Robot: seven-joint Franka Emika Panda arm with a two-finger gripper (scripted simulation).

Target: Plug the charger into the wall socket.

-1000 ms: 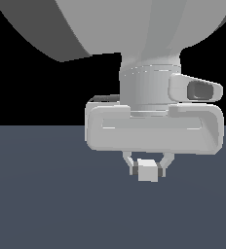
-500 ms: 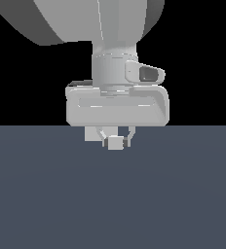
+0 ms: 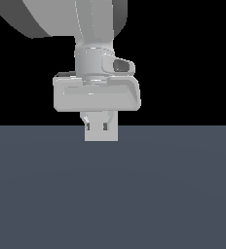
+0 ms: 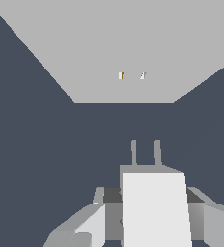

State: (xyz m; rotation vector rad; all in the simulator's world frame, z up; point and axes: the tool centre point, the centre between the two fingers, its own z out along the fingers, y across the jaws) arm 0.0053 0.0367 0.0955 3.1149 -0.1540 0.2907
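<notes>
One charger (image 4: 155, 207) is seen in the wrist view as a plain off-white block, held between the two fingers (image 4: 92, 224) of the claw (image 4: 152, 226), which is closed narrowly on its sides. Two thin prongs (image 4: 145, 152) are shown projecting from the charger's far end, side by side and parallel. Beyond them, well apart from the prongs, the wall socket (image 4: 123, 48) is seen as a large pale grey panel with two small slots (image 4: 132, 75) set close together; the prongs are pointed toward the panel and lie roughly in line with those slots. The dark blue-grey counter (image 4: 36, 144) is visible between the charger and the panel.

In the exterior view, a pale square block (image 3: 101, 132) is seen just below the claw (image 3: 96, 125), behind the fingertips; whether it is the charger or the socket panel cannot be told from this view. The arm's grey wrist (image 3: 93, 63) is held upright above the claw body, against a black background, with the counter (image 3: 113, 194) filling the lower half.
</notes>
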